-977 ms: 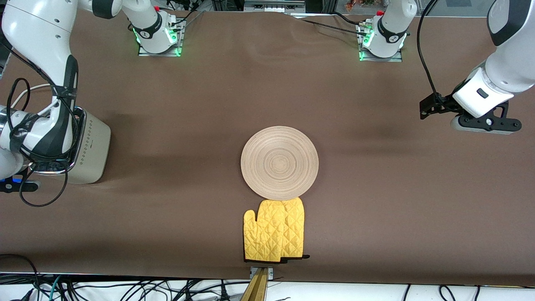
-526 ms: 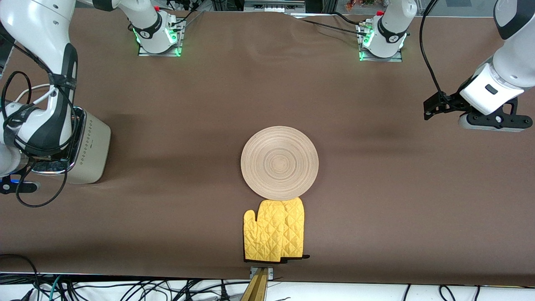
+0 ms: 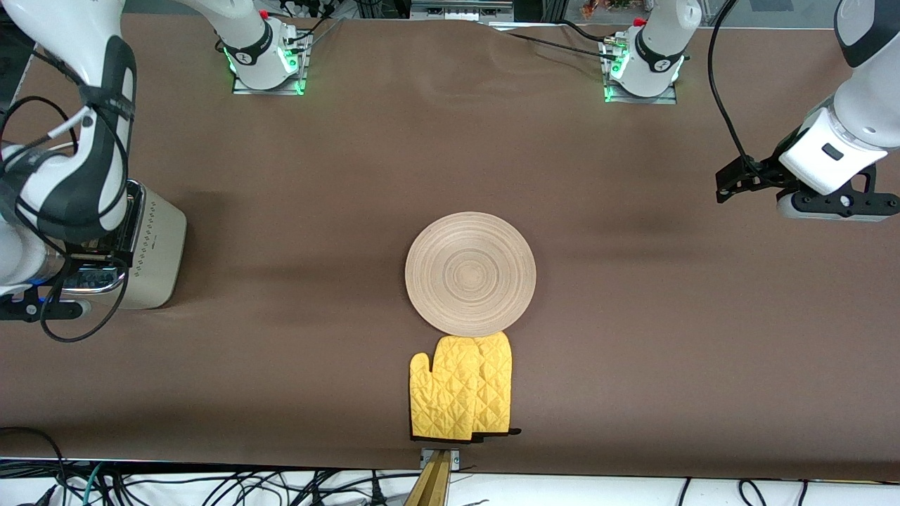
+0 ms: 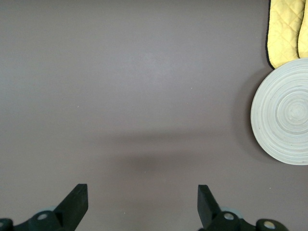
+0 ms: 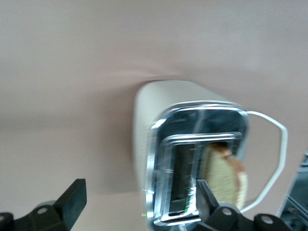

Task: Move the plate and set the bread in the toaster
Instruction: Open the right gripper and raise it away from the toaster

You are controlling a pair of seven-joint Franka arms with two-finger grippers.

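The light-wood plate (image 3: 470, 274) lies flat mid-table; it also shows in the left wrist view (image 4: 284, 113). The cream toaster (image 3: 151, 246) stands at the right arm's end of the table, partly hidden under the right arm. In the right wrist view the toaster (image 5: 159, 144) shows its chrome top, and the bread (image 5: 226, 180) stands in one slot. The slot beside it is dark. My right gripper (image 5: 139, 202) is open and empty above the toaster. My left gripper (image 4: 142, 195) is open and empty over bare table near the left arm's end.
Yellow quilted oven mitts (image 3: 460, 386) lie nearer the front camera than the plate, touching its rim. They also show in the left wrist view (image 4: 286, 29). The toaster's white cord (image 5: 276, 159) loops beside it.
My right arm has lifted a little over the toaster. My left gripper has barely moved. The plate and mitts have not moved.
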